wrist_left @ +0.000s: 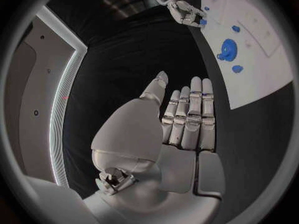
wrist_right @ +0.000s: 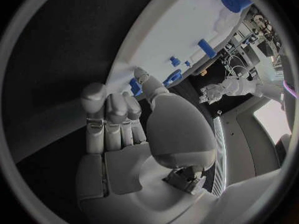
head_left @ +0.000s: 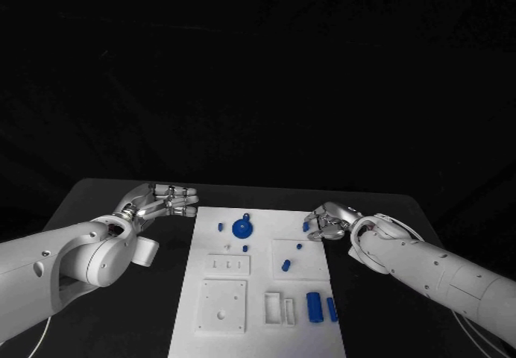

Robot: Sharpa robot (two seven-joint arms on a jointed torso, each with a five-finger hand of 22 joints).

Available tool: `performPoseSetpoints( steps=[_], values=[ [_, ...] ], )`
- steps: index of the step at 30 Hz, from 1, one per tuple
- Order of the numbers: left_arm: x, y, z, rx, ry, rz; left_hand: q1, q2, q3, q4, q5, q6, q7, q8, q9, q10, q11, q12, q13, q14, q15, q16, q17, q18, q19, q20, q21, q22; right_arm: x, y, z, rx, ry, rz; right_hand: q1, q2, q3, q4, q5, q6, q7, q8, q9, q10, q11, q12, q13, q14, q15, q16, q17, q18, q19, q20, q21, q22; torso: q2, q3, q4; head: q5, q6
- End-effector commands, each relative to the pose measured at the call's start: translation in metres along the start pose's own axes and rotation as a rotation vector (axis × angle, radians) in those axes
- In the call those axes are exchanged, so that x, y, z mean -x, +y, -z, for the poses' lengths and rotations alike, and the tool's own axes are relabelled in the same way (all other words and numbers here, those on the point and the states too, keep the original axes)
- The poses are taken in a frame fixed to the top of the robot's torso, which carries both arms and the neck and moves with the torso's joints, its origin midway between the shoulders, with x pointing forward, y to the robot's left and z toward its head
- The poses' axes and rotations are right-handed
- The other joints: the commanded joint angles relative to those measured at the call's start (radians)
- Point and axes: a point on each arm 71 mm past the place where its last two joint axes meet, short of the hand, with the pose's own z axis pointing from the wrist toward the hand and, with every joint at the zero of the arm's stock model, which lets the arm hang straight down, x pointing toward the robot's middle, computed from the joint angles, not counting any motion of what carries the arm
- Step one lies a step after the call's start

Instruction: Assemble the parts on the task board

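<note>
Presently, the following conditions are observed.

Task board: the white task board (head_left: 258, 298) is laid lengthwise at the middle of the black table (head_left: 107, 201), between the two arms.

Round part: a large round blue part (head_left: 243, 226) is seated at the far end of the board; a small blue peg (head_left: 221, 226) is placed just beside it on the left-arm side, and another small blue peg (head_left: 245, 248) is set just nearer than it.

Middle part: a short blue piece (head_left: 286, 265) is laid on a raised square plate near the board's middle.

Near parts: two blue cylinders (head_left: 314, 306) are laid side by side at the near end, on the right-arm side, just beside two upright white frames (head_left: 279, 308).

Left hand: the left hand (head_left: 163, 201) is held over the bare table off the board's far corner, apart from the board. In the left wrist view the fingers (wrist_left: 190, 115) are extended and pressed together, with the thumb set slightly apart; nothing is held.

Right hand: the right hand (head_left: 331, 221) is positioned at the board's far edge on the right-arm side. A small blue part (wrist_right: 135, 86) sits ungripped between thumb and fingertip, as seen in the right wrist view; the remaining fingers (wrist_right: 107, 115) are curled close together.
</note>
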Motion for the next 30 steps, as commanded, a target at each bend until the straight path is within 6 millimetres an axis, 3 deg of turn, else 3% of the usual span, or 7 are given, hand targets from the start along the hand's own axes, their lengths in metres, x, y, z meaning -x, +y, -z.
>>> performPoseSetpoints(
  steps=[1, 14, 19, 30],
  values=[
    [-0.0025, -0.0015, -0.0001, -0.014, 0.018, 0.002, 0.003, 0.008, 0.002, -0.006, 0.006, 0.006, -0.002, 0.005, 0.001, -0.009, 0.001, 0.004, 0.001, 0.0, -0.005, -0.006, -0.001, -0.005, -0.005, 0.0, 0.006, 0.001, -0.0044, 0.0015, -0.0001, 0.014, 0.03, 0.0, -0.006, 0.006, 0.005, 0.002, -0.002, 0.01, -0.001, 0.004, 0.002, -0.006, 0.003, 0.008, 0.001, -0.004, 0.001, 0.006, 0.002, -0.006, 0.019, 0.008, 0.008, 0.091, -0.001, 0.0004, -0.0016, 0.0, -0.001],
    [-0.0024, -0.0014, 0.0, -0.013, 0.019, 0.002, 0.003, 0.008, 0.002, -0.006, 0.006, 0.006, -0.002, 0.005, 0.001, -0.009, 0.001, 0.004, 0.001, 0.0, -0.005, -0.006, -0.001, -0.005, -0.005, 0.0, 0.006, 0.001, -0.0068, 0.0005, -0.0012, -0.002, 0.001, -0.022, -0.032, 0.028, 0.003, 0.032, -0.022, 0.024, 0.001, 0.004, 0.002, 0.003, 0.005, 0.021, 0.007, 0.002, 0.002, 0.018, 0.012, -0.003, 0.025, 0.009, 0.028, 0.094, -0.001, -0.0003, -0.0012, 0.002, -0.002],
    [-0.0026, -0.0012, 0.0, -0.009, 0.022, 0.003, 0.002, 0.009, 0.001, -0.008, 0.006, 0.006, -0.002, 0.005, 0.001, -0.01, 0.002, 0.004, 0.001, 0.0, -0.004, -0.006, -0.001, -0.004, -0.007, 0.0, 0.009, 0.002, -0.0069, 0.0007, -0.0019, -0.006, -0.011, -0.027, -0.045, 0.035, 0.033, 0.04, -0.028, 0.037, 0.002, 0.003, 0.001, 0.006, 0.006, 0.028, 0.009, 0.005, 0.003, 0.024, 0.018, -0.001, 0.027, 0.011, 0.035, 0.095, -0.002, -0.0013, -0.0013, 0.002, -0.003],
    [-0.0024, -0.0009, -0.0002, -0.006, 0.022, 0.002, 0.001, 0.009, 0.0, -0.007, 0.006, 0.005, -0.002, 0.005, 0.0, -0.012, 0.002, 0.003, 0.001, 0.0, -0.004, -0.005, -0.001, -0.004, -0.007, 0.0, 0.01, 0.002, -0.0079, 0.0015, -0.0032, -0.013, -0.023, -0.034, -0.055, 0.048, 0.059, 0.043, -0.041, 0.06, -0.001, 0.004, 0.002, 0.007, 0.005, 0.03, 0.008, 0.007, 0.002, 0.025, 0.02, -0.002, 0.027, 0.01, 0.041, 0.095, -0.002, 0.002, -0.0033, 0.005, 0.002]
  ],
)
